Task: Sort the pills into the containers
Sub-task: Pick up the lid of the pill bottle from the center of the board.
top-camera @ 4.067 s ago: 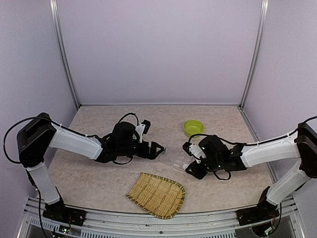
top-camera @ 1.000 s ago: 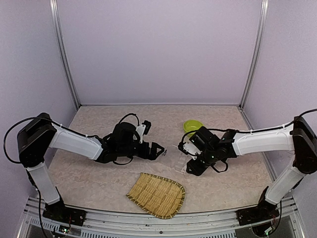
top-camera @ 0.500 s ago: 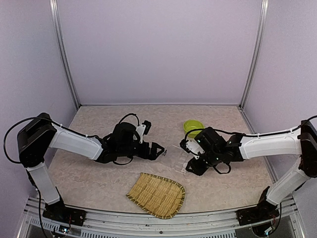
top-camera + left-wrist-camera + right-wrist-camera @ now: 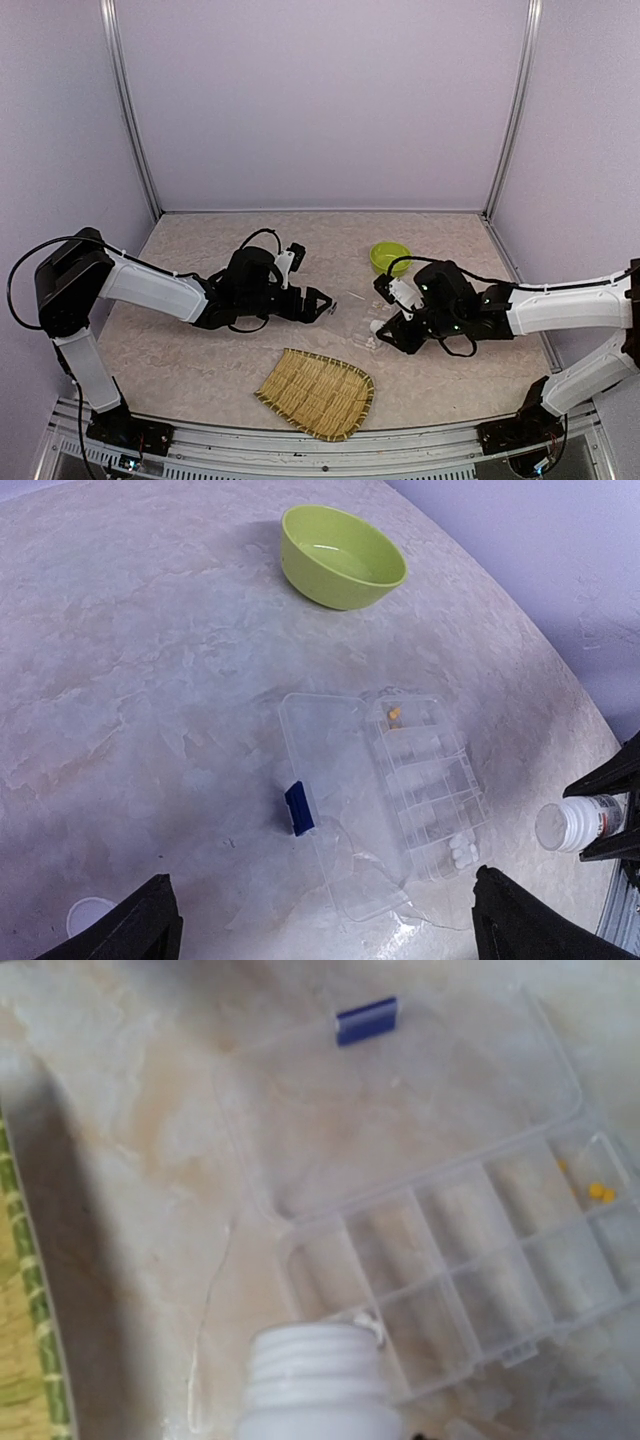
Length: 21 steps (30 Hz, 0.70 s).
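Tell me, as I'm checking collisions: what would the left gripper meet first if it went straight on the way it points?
Most likely the clear organiser box, whose opened lid and blue latch lie nearest, ahead between the left gripper's open jaws. Depth is unclear; it might touch the table first.

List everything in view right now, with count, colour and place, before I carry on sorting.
organiser box: one, clear, lid open, mid-table
latch: one, blue, on the lid's edge
orange pills: a few, end compartment nearest the bowl
white pills: a few, opposite end compartment
bowl: one, lime green, beyond the box
bamboo tray: one, straw-coloured, near table edge
cap: one, white, on the table off the lid side
pill bottle: one, white, uncapped, in the right gripper
table: one, beige marbled
left gripper: black, open, by the box
right gripper: black, shut on the pill bottle
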Tool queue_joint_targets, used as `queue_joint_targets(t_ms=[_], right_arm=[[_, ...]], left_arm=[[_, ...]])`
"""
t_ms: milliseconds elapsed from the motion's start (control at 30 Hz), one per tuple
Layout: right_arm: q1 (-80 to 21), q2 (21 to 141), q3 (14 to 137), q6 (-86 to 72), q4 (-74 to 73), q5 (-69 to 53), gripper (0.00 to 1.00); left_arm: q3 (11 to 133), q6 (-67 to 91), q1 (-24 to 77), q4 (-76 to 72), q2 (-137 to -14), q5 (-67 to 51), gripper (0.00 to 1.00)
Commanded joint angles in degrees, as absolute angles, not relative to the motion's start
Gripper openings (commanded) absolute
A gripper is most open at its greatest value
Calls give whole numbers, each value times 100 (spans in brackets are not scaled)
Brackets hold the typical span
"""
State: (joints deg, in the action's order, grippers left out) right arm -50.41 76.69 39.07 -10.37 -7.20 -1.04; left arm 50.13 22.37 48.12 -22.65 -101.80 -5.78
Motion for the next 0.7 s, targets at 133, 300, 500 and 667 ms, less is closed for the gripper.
queue_joint_targets(t_ms=[133, 300, 500, 667], right_arm=[[-4987, 7188, 3387, -1223, 193, -112, 7], [-4985, 6832, 3018, -1290, 685, -126, 8], [-4987, 6148, 2486, -1284, 1405, -59, 9], [-4989, 5309, 2023, -1152, 1905, 187, 8]], left_arm=[[5016, 2128, 4852, -2296, -10226, -522, 99], [5016, 2127, 4830, -2265, -10236, -469, 99], [5018, 2149, 4786, -2241, -10243, -466, 99], [5018, 2153, 4759, -2224, -10250, -459, 99]])
